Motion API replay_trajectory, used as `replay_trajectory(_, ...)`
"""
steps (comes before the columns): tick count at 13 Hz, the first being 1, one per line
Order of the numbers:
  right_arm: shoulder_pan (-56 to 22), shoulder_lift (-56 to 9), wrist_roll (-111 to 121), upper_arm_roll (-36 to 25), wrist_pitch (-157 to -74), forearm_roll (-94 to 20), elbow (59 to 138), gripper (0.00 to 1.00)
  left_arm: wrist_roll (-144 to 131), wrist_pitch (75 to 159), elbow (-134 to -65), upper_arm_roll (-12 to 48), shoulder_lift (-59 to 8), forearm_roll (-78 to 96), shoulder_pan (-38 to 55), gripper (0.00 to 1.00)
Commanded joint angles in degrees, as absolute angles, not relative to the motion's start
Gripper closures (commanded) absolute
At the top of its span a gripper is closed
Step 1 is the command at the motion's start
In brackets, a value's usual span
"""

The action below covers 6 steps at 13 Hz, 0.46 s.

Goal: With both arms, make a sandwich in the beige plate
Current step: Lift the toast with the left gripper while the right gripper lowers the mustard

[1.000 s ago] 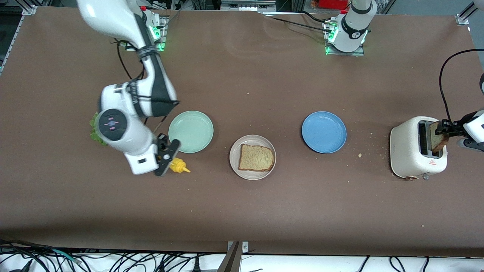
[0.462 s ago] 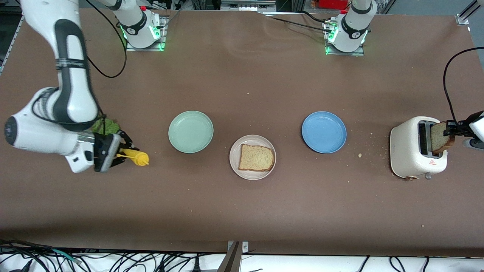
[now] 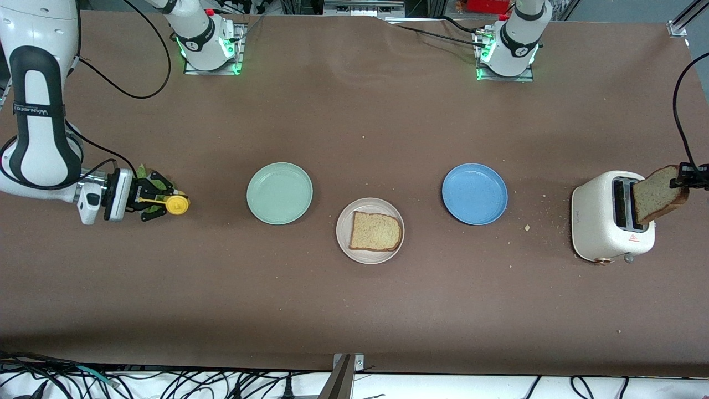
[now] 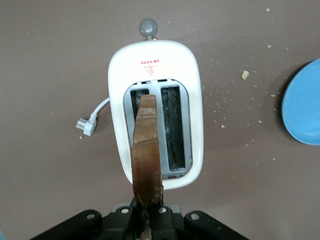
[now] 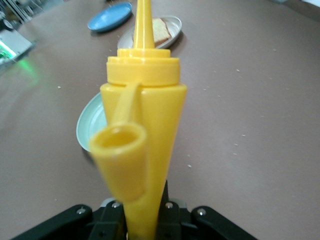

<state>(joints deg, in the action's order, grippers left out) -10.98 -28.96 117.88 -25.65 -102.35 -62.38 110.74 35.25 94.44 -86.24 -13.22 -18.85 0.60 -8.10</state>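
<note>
Lifted from toaster [image 3: 612,221], crusty bread slice [image 3: 659,194] (left gripper [image 3: 687,176] clamped); right gripper [image 3: 145,202] grasping glossy yellow bottle [image 3: 176,204]

Robot lab, bolted arm bases [image 3: 207,41], cables [image 3: 166,382]

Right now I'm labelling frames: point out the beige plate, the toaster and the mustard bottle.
beige plate [image 3: 343,244], front view, bare rim beside the bread.
toaster [image 3: 595,221], front view, cream side wall.
mustard bottle [image 5: 150,130], right wrist view, yellow body below the cap.
</note>
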Motion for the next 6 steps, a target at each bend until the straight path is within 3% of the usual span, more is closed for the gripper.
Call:
replay_trajectory(1, -10.72, -26.54, 124.69, -24.70, -101.78, -66.52, 115.47, 1.00, 36.83, 88.70, -82.19, -13.01, -18.81, 2.11, -8.00, 1.00)
replay_trajectory(6, -10.72, -26.89, 137.80, -24.61, -101.16, -72.95, 121.64, 1.00, 35.34, 83.85, -79.72, -12.75, -18.81, 5.54, -7.56, 1.00)
